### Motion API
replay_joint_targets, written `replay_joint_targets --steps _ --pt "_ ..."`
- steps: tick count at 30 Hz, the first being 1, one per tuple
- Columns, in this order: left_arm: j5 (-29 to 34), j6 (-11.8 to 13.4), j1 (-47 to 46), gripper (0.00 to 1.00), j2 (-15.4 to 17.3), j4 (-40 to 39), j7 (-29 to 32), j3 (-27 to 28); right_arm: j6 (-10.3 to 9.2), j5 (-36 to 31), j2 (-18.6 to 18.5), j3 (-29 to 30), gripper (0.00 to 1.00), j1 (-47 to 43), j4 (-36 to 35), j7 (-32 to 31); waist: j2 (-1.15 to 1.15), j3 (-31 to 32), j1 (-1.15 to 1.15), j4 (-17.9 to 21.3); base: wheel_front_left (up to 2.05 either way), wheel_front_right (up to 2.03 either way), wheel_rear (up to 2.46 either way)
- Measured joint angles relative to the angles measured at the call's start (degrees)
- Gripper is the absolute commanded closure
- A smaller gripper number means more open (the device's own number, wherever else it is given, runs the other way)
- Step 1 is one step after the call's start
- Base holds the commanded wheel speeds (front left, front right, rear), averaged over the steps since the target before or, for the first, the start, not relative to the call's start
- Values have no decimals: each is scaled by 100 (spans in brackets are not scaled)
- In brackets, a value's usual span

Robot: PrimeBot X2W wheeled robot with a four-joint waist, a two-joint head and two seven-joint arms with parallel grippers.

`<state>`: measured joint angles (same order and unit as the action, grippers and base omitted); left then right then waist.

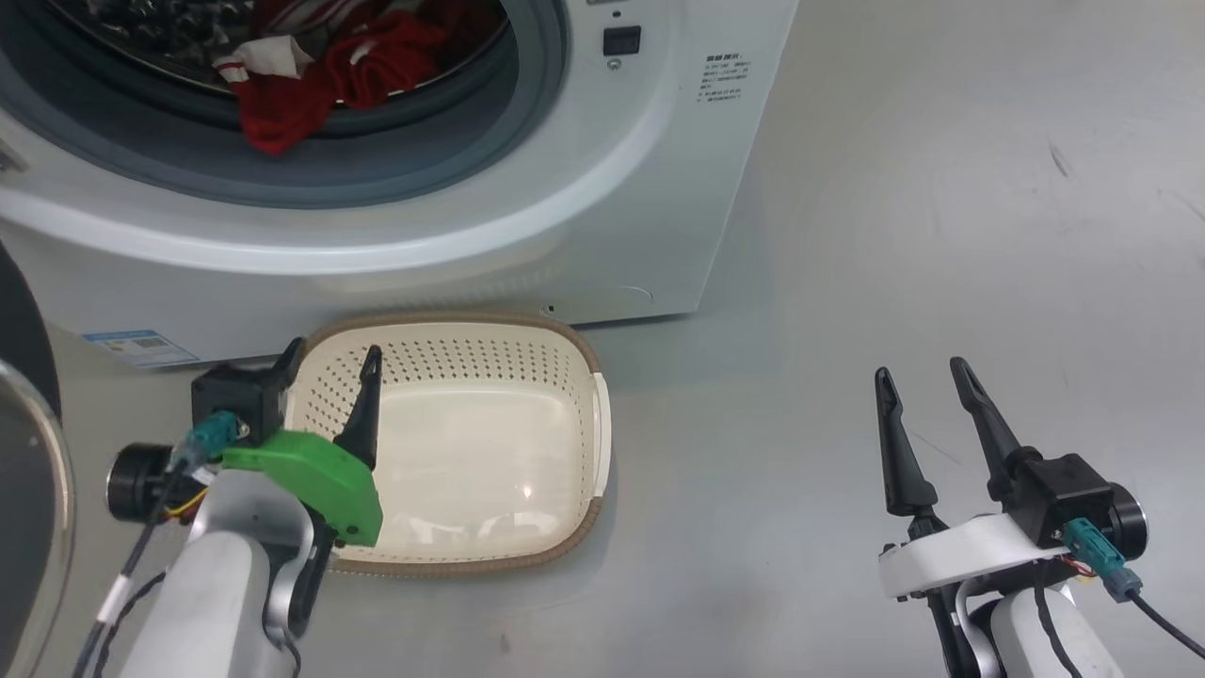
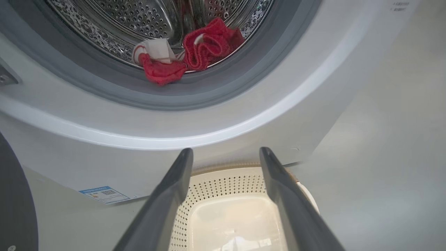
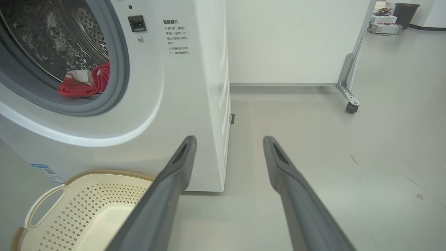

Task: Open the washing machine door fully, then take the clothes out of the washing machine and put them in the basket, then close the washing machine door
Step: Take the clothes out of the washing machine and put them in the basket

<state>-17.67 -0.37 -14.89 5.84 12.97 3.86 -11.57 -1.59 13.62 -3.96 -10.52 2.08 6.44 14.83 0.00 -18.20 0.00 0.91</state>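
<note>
Head view, far left: the large round glossy black washing machine door (image 1: 28, 508) with its clear glass bowl stands open, cut off by the frame edge so that its full width cannot be seen. Just right of it, the left gripper (image 1: 331, 363) hangs over the left edge of the small cream perforated plastic basket (image 1: 490, 363), fingers spread and grasping nothing; one finger is partly hidden behind its black mount. The basket sits just before the foot of the big white front-loading washing machine (image 1: 602, 188). Farther back, the red and white fabric clothes (image 1: 320, 80) lie bundled at the drum's front lip, one red end draped onto the grey rubber gasket (image 1: 471, 151); the drum's top is cut off. Well to the right, the right gripper (image 1: 921, 372) hovers over open pale grey floor (image 1: 941, 188), fingers parted, gripping nothing.
</note>
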Motion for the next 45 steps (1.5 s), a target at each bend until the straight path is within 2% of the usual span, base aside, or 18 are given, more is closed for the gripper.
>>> replay_joint_targets --steps 4,9,24,35,45 --pt "-201 -186 -581 0 34 200 401 -8 1 0 4 1 0 159 -47 0 0 -304 0 113 0 0 0" --pt "-256 -403 -1516 0 224 272 761 35 2 1 15 3 0 350 -75 1 0 -685 0 269 0 0 0" --pt "-408 -458 -3477 0 848 886 1689 431 121 48 51 -182 0 821 45 1 0 -1538 0 950 0 0 0" --pt "-331 -475 -4275 0 1196 1349 1937 505 154 165 109 -274 0 981 130 1 0 -1885 0 1453 0 0 0" --pt "-319 -438 -4834 0 1380 1704 2167 662 203 283 130 -321 0 1072 122 1 0 -2154 0 1685 0 0 0"
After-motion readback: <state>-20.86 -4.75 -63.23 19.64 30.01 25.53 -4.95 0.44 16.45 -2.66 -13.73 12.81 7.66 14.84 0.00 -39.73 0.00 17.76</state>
